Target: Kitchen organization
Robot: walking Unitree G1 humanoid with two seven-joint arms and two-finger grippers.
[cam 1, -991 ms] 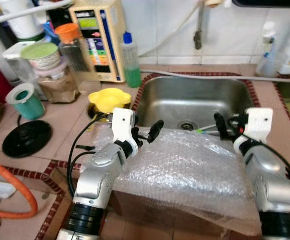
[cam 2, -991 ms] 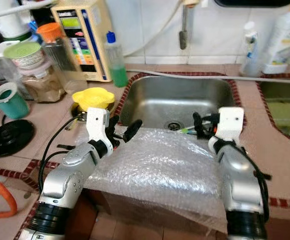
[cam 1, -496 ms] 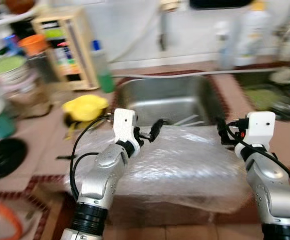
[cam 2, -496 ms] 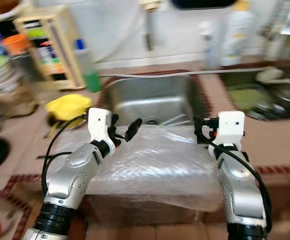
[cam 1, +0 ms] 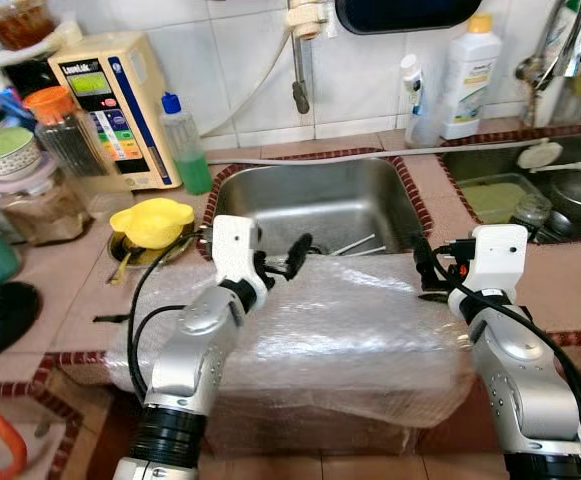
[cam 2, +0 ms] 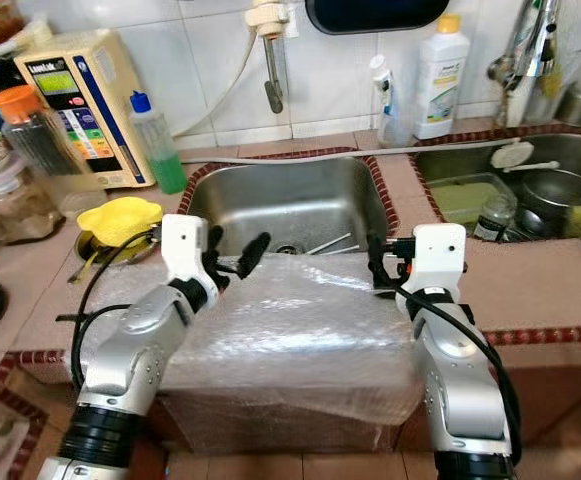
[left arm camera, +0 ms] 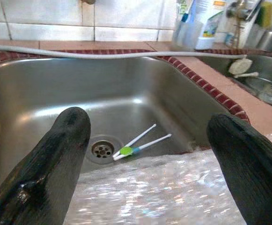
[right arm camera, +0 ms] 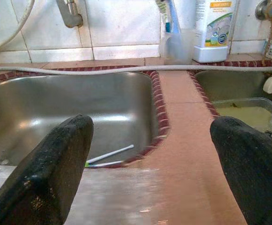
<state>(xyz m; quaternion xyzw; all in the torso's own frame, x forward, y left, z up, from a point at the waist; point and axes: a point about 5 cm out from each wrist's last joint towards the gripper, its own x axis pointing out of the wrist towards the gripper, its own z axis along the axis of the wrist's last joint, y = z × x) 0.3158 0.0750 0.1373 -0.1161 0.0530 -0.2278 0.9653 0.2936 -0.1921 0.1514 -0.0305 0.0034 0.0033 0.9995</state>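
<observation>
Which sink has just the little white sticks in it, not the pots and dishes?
The steel sink right ahead of both grippers, under the tap. Just two white sticks lie by its drain. The other sink, off to the robot's right, holds a pot and dishes.

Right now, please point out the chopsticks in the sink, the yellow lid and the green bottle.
chopsticks (left arm camera: 138, 143), left wrist view, middle of the pair.
yellow lid (cam 1: 152, 220), left eye view, its top.
green bottle (cam 1: 187, 150), left eye view, its body.

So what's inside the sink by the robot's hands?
In the sink lie white chopstick-like sticks joined by a green piece, beside the drain. Bubble wrap covers its near edge.
</observation>
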